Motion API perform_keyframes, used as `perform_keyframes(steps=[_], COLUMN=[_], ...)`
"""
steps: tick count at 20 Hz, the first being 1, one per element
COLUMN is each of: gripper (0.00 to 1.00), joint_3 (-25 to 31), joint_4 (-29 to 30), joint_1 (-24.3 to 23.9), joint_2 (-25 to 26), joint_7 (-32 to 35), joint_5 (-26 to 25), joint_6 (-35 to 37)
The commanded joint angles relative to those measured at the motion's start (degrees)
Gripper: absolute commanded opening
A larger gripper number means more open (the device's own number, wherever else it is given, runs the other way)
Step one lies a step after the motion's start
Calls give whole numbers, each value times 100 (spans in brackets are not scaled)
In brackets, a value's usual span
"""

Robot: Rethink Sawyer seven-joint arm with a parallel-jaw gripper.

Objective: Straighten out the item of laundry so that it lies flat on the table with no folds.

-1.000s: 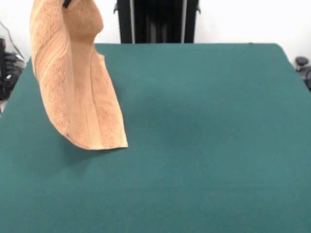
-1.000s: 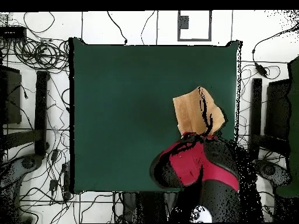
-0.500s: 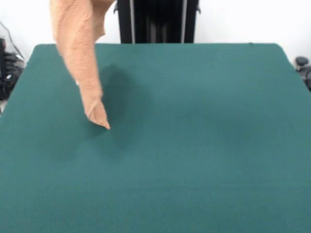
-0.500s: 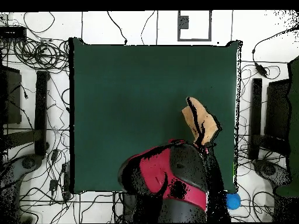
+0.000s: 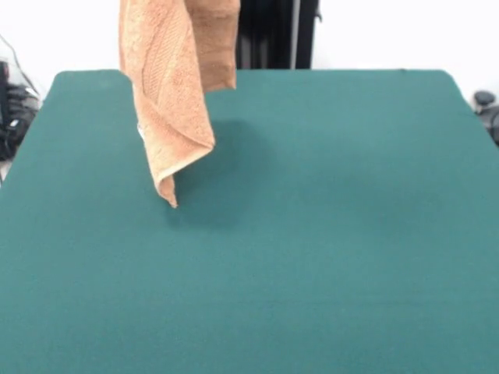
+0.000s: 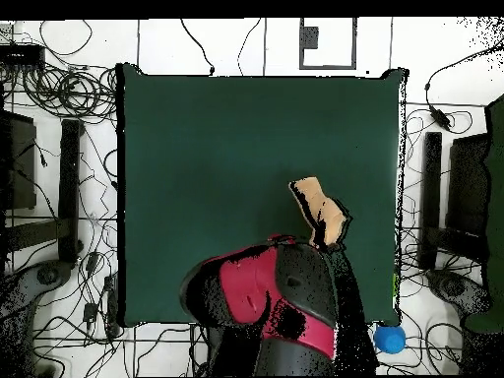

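The item of laundry (image 5: 173, 93), an orange-tan terry towel, hangs in the air over the far left part of the table (image 5: 327, 234). It droops in long vertical folds, and its top runs out past the picture's upper edge. Its lowest corner points down at the green cloth; I cannot tell whether it touches. In the overhead view the towel (image 6: 317, 209) shows as a small bunched shape just beyond the end of the red and black arm (image 6: 281, 300). The gripper (image 6: 328, 239) sits at the towel's upper end, shut on it and mostly covered by the arm and the cloth.
Green cloth spreads wide to the right of and in front of the towel in the front view. Cables and black stands (image 6: 69, 187) ring the table on the floor. A blue ball (image 6: 390, 339) lies off the table's corner beside the arm.
The towel has been carried to the right in the front view and has turned, so a broader face shows. In the overhead view the arm has swung left.
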Motion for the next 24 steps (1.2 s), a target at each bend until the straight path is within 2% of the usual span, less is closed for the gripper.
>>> perform_keyframes(steps=[1, 9, 13, 15, 17, 18, 19, 20, 21, 22, 24], gripper=[0, 0, 0, 0, 0, 0, 0, 0, 0, 0, 0], joint_3=[-164, -368, -391, -124, 900, 2201, 2872, 3853, 4158, 4644, 5205], joint_4=[34, 40, 121, 459, 1130, 1728, 1979, 2309, 2384, 2538, 2627], joint_1=[223, 412, 233, -411, -1879, -3290, -3973, -4957, -5278, -5807, -6398], joint_2=[337, 505, 561, 502, 254, 40, 16, 44, 51, 45, 82], joint_7=[1663, 1799, 1678, 1336, 69, -1031, -1416, -1925, -2033, -2248, -2458], joint_5=[404, 495, 460, 636, 1035, 1323, 1385, 1415, 1332, 1279, 1196], joint_6=[372, 224, -324, -1498, -2905, -3304, -3362, -3392, -3347, -3258, -3047])
